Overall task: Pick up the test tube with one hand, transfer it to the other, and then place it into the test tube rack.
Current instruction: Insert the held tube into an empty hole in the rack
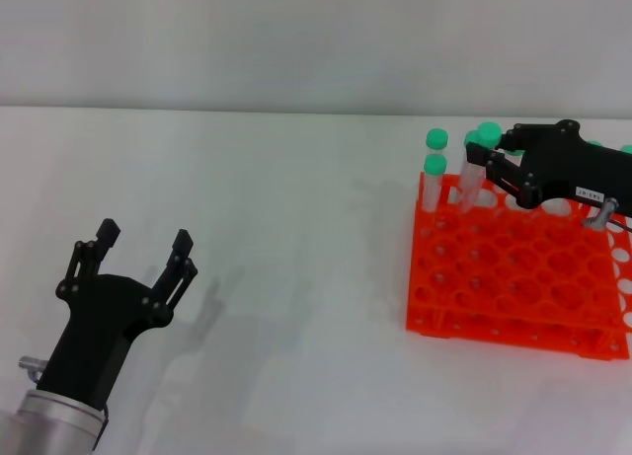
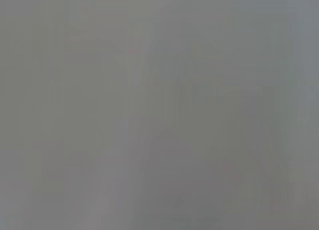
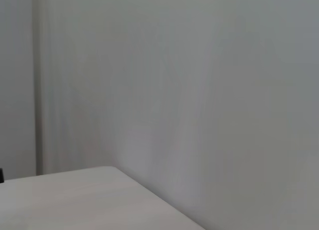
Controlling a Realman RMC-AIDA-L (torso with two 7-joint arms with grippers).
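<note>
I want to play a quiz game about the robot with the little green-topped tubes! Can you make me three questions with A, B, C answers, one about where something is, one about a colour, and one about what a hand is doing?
1. Where is the right gripper?
A. Over the far edge of the test tube rack
B. Flat on the table near the left gripper
C. Under the rack

2. What colour are the tube caps?
A. Blue
B. Green
C. Yellow

3. What is the left gripper doing?
A. Squeezing a tube
B. Pushing the rack
C. Open and holding nothing

Answers:
1 A, its black fingers reach in among the standing tubes at the rack's back row.
2 B, each cap, like the one on the corner test tube, is round and green.
3 C, its fingers are spread apart above the bare white table, far from the rack.
</note>
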